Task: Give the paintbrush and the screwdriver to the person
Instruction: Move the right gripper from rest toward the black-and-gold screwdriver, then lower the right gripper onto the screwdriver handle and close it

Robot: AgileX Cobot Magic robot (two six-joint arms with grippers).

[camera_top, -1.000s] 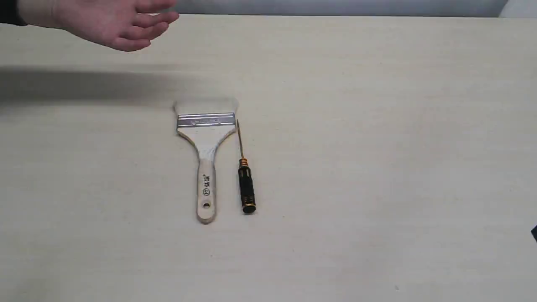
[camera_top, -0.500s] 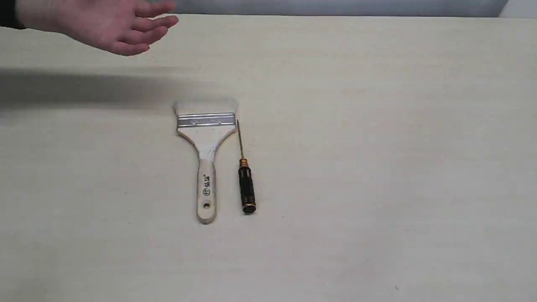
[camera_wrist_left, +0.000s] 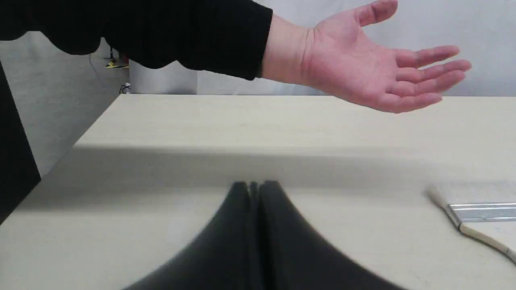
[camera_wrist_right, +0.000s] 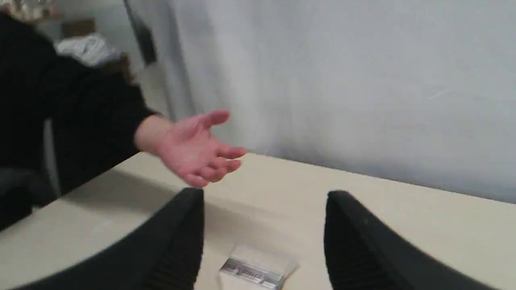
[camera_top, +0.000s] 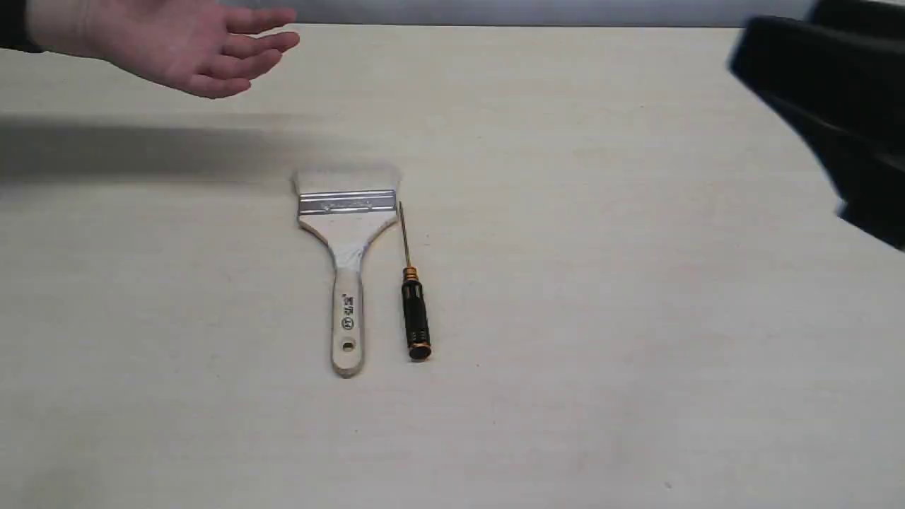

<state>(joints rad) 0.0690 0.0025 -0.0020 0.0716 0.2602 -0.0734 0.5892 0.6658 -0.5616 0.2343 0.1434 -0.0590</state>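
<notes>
Now the right arm has swung into sight over the far right corner of the table, a dark smeared mass that was nowhere above the tabletop half a second ago. Nothing else has stirred. The paintbrush lies flat mid-table with its bristles toward the far edge. The screwdriver lies just beside its handle, parallel, on the side nearer the incoming arm. The person's hand waits palm-up above the far left corner, well apart from both tools and barely shifted. To me this looks like the opening of a reach. Neither tool has been lifted, so both handovers are yet to come.

Seen from its own camera, the right gripper is spread wide with nothing between its fingers, and the brush's silver ferrule shows beyond them. The left gripper is pressed together and empty, low over the table, with the brush head off to one side.

Plenty is hard to read. In the exterior view the arm is cut by the frame and blurred by motion, so I cannot pick out its gripper there. The left arm does not show there at all. Neither wrist camera shows the screwdriver, both crop the brush, and the person's dark sleeve runs out of the picture.
</notes>
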